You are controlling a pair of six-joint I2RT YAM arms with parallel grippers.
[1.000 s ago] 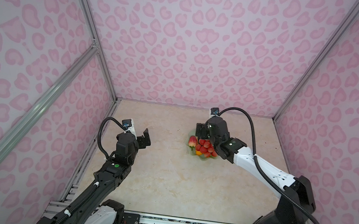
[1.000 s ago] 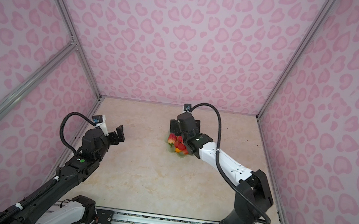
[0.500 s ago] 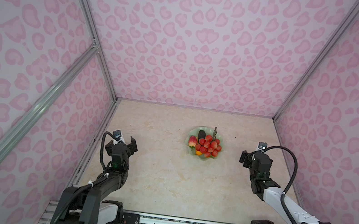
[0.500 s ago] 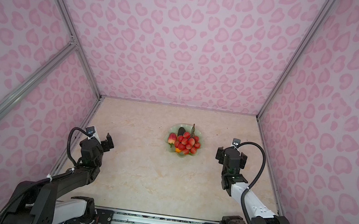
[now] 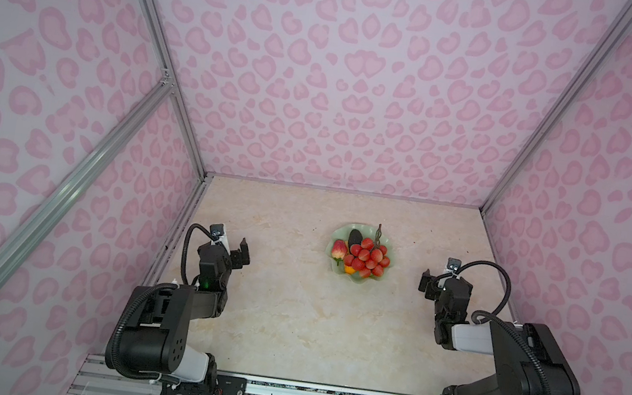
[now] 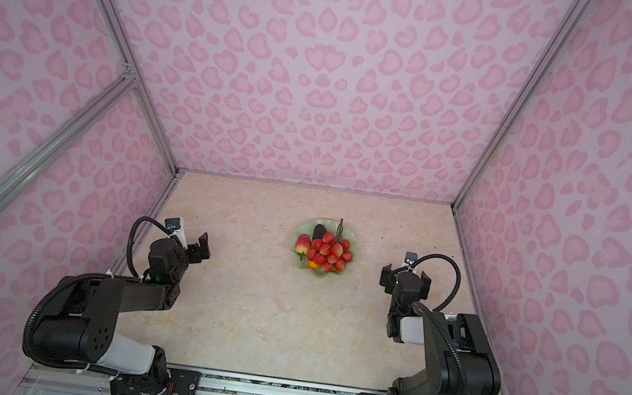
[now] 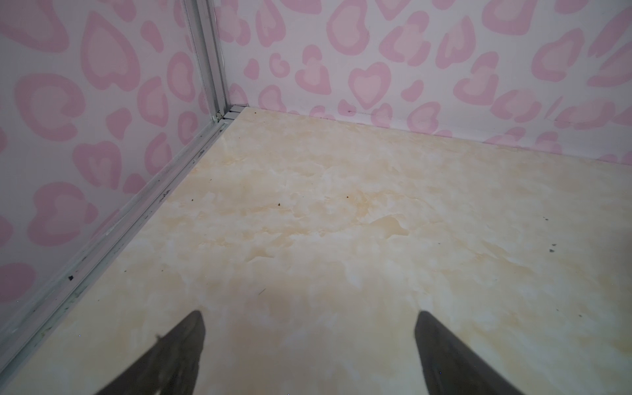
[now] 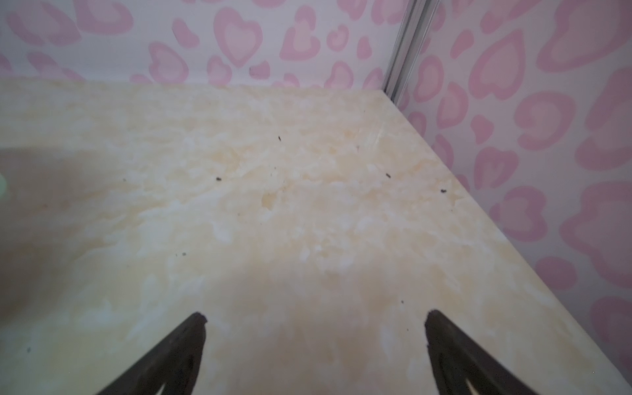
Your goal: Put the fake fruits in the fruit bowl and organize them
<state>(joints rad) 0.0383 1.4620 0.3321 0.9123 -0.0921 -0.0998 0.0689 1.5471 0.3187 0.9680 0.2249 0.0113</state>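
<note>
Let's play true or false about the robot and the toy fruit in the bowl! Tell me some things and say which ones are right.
1. The red strawberry lies in the fruit bowl. True.
2. The right gripper is holding the berry cluster. False: it is open and empty, away from the bowl, and the cluster lies in the bowl.
3. The dark avocado lies outside the bowl. False: it is inside the bowl, toward its far side.
4. The left gripper is open with nothing between its fingers. True.
</note>
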